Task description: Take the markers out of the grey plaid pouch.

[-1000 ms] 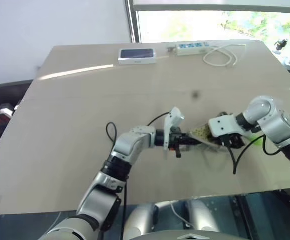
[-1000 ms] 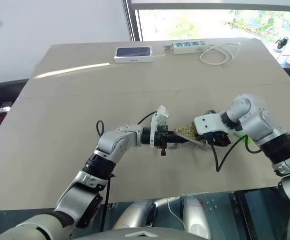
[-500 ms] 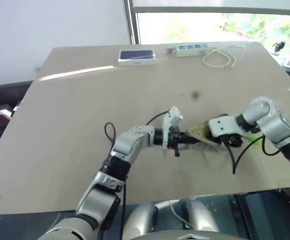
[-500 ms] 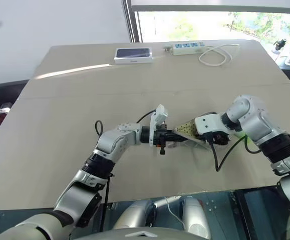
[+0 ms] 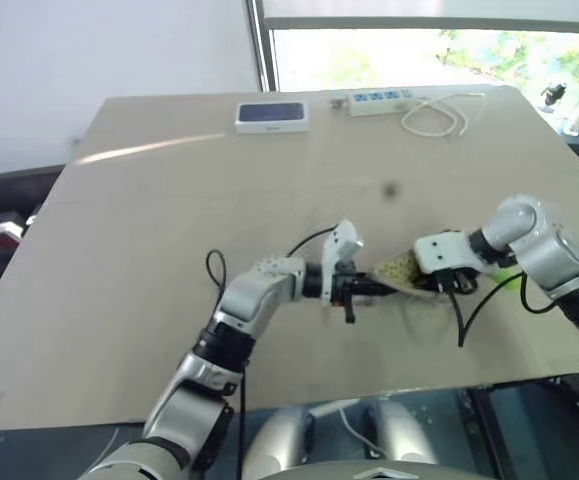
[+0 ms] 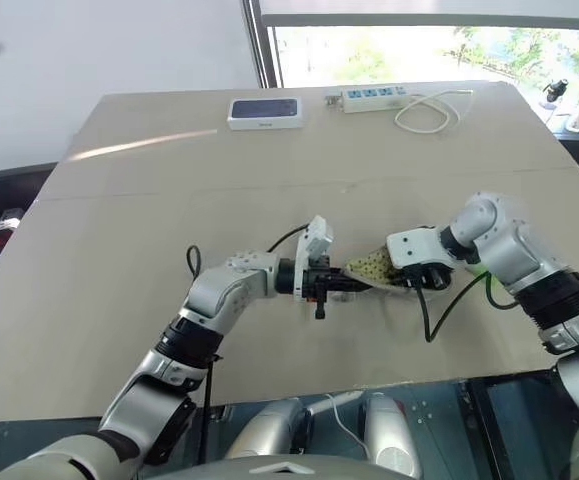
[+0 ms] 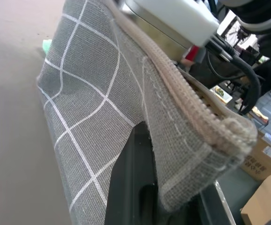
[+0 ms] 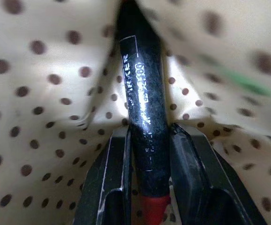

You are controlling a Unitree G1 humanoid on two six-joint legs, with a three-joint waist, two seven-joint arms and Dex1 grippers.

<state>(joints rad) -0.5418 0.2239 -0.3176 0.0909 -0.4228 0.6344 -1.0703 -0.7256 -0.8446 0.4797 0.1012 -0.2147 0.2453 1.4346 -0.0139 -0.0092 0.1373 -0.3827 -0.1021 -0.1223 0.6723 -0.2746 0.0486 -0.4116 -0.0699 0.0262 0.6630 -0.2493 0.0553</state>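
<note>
Near the front edge of the tabletop [image 5: 169, 200], the grey plaid pouch [image 7: 102, 112] is the centre of the action, and everything else places itself around it. On the pouch's left side, the left end effector [image 5: 364, 288] points level toward it, its fingers [image 7: 135, 187] pressed together on the pouch's corner, pinching the grey fabric just beneath the tan zipper edge. On the pouch's right side, the right end effector [image 8: 149, 154] dips steeply down into the open mouth, and the tan lining with dark dots [image 5: 399, 268] shows between the two arms. Inside that lining, the right end effector's two fingers sit on either side of a marker [image 8: 144, 117], touching its dark barrel, clamped on it; the barrel carries white lettering and a red end shows down between the fingers. A thin green streak [image 8: 245, 84] lies against the lining off to one side of that marker, too blurred to name with certainty. Just past the pouch on the robot's right, a pale lime-green bit [image 5: 512, 270] peeks out beside the right wrist, touching the tabletop. Far beyond the pouch, at the back edge of the tabletop, a white-edged box with a dark top [image 5: 271, 114] lies flat, and beside that, a white power strip [image 5: 379, 100] with its coiled white cord [image 5: 439, 115].
</note>
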